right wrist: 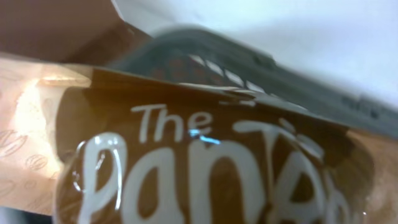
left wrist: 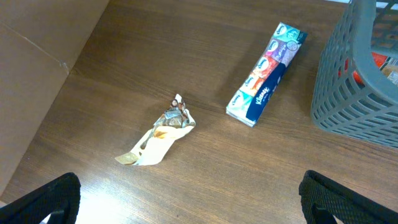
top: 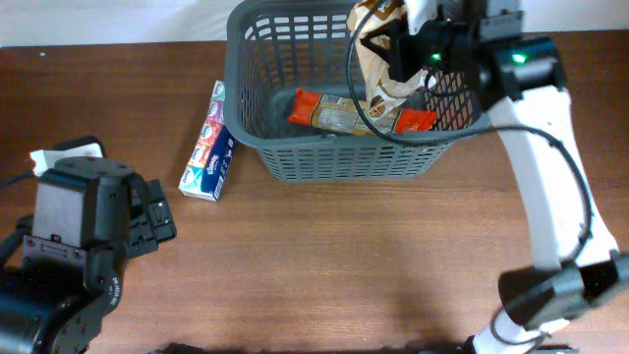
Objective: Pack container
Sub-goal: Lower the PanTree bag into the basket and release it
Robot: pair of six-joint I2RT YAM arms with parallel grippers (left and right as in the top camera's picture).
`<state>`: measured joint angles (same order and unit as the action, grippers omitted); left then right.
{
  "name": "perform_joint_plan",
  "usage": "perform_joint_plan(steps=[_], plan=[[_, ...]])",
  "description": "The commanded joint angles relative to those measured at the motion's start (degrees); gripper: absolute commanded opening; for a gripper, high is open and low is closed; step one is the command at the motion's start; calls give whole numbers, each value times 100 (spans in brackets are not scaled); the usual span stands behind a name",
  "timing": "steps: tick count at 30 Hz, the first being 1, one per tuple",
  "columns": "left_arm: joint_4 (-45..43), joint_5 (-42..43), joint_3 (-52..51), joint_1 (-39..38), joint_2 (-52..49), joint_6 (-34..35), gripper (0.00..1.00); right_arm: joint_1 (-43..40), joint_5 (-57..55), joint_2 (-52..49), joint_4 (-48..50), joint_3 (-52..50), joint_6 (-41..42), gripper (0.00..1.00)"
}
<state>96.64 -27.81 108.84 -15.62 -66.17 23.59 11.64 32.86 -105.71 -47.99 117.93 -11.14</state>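
The dark grey basket stands at the table's back centre. A red and orange package lies flat on its bottom. My right gripper is shut on a brown and cream snack bag and holds it over the basket's right half, above the rim. In the right wrist view the bag fills the frame and hides the fingers, with the basket's lattice behind it. My left gripper is open and empty, high over the table at the front left, and it also shows in the overhead view.
A long tissue pack lies just left of the basket and shows in the left wrist view. A crumpled wrapper lies on the wood ahead of my left gripper. The basket's corner shows at the right of that view.
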Motion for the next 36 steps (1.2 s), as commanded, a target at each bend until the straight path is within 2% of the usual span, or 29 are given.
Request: perform_joint_plan(steps=[1, 22, 24, 25, 27, 28, 29, 33, 36], plan=[[2, 0, -4, 31, -7, 35, 100, 31, -584, -350, 63, 133, -87, 4], [2, 0, -4, 31, -7, 35, 100, 35, -1290, -1834, -673, 120, -85, 5], [2, 0, -4, 31, -7, 35, 100, 35, -1488, -1871, -745, 107, -85, 17], [2, 0, -4, 31, -7, 35, 100, 35, -1641, -1902, -820, 107, -85, 31], [2, 0, -4, 31, -7, 35, 100, 35, -1709, -1917, -861, 107, -85, 40], [2, 0, -4, 31, -7, 35, 99, 35, -1707, -1917, -879, 107, -83, 59], [2, 0, -4, 31, -7, 35, 100, 35, -1707, -1917, -883, 107, -83, 67], [2, 0, -4, 31, -7, 35, 100, 35, -1700, -1915, -876, 125, -39, 91], [2, 0, -4, 31, -7, 35, 100, 35, -1683, -1893, -870, 323, 129, 98]])
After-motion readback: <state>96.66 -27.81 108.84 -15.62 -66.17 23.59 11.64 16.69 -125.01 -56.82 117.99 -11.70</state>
